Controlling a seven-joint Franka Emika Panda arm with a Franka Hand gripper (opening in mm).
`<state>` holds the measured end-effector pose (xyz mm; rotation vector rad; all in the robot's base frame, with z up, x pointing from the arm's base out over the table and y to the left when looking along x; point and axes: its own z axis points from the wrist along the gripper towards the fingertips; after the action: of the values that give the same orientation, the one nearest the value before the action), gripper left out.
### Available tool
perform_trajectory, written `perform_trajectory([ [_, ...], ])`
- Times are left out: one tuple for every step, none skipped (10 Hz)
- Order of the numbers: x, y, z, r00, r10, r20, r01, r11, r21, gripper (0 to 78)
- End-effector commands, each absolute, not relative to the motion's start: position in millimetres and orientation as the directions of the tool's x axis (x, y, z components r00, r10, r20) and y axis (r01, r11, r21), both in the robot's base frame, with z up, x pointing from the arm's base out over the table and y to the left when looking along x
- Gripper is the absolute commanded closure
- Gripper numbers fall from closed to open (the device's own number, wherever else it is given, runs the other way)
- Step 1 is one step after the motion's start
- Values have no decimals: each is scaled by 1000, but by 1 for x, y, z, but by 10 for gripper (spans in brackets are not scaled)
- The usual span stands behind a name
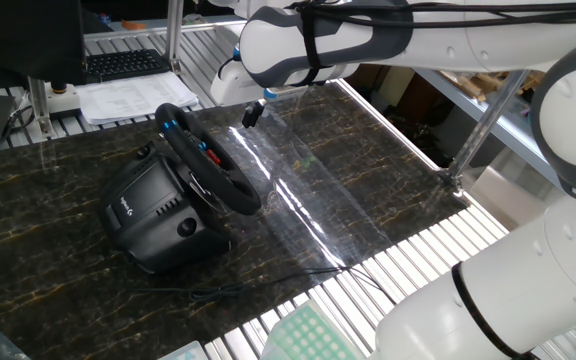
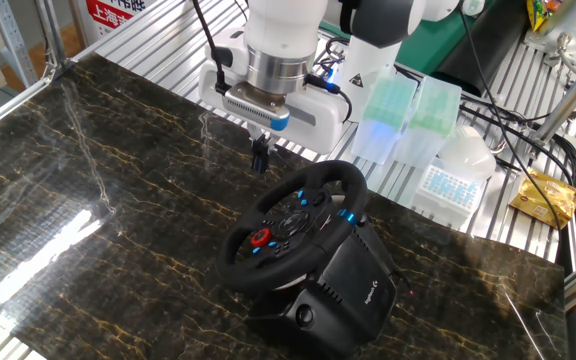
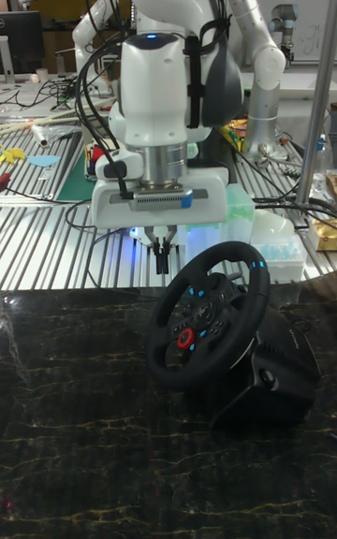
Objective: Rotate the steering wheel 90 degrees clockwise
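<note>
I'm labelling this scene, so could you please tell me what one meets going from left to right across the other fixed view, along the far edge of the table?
Red-and-white sign → gripper → green tip racks → white tip box → yellow packet.

Black steering wheel [image 2: 293, 222] — blue, red marks

The wheel [image 2: 293, 222] sits tilted on the front of its housing [image 2: 353, 285], which rests on the table [image 2: 98, 215]. The gripper [image 2: 259, 155] hangs above the table just beside the wheel's rim, apart from it; in the tall fixed view it [image 3: 162, 251] is up and left of the wheel [image 3: 208, 324]. Trays [image 2: 408, 110] lie behind the table's far edge, past the wheel.
</note>
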<state>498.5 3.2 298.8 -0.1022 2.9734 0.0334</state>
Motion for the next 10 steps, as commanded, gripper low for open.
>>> perform_trajectory([
  [499, 3, 300, -983, -68, -171, -71, 997, 16, 776],
  [499, 3, 300, -982, -70, -173, -75, 997, 24, 776],
  [500, 3, 300, -983, -67, -168, -70, 997, 11, 776],
  [500, 3, 300, -984, -67, -168, -68, 998, 3, 776],
  [500, 4, 298, -983, -66, -170, -68, 998, 4, 776],
  [501, 5, 296, -982, -71, -173, -73, 997, 3, 776],
  [503, 6, 292, -983, -70, -172, -72, 997, 7, 776],
  [505, 6, 290, -985, -71, -156, -72, 997, 0, 776],
  [505, 6, 289, -990, -73, -123, -73, 997, -2, 776],
  [504, 6, 291, -985, -123, -122, -123, 992, -5, 776],
])
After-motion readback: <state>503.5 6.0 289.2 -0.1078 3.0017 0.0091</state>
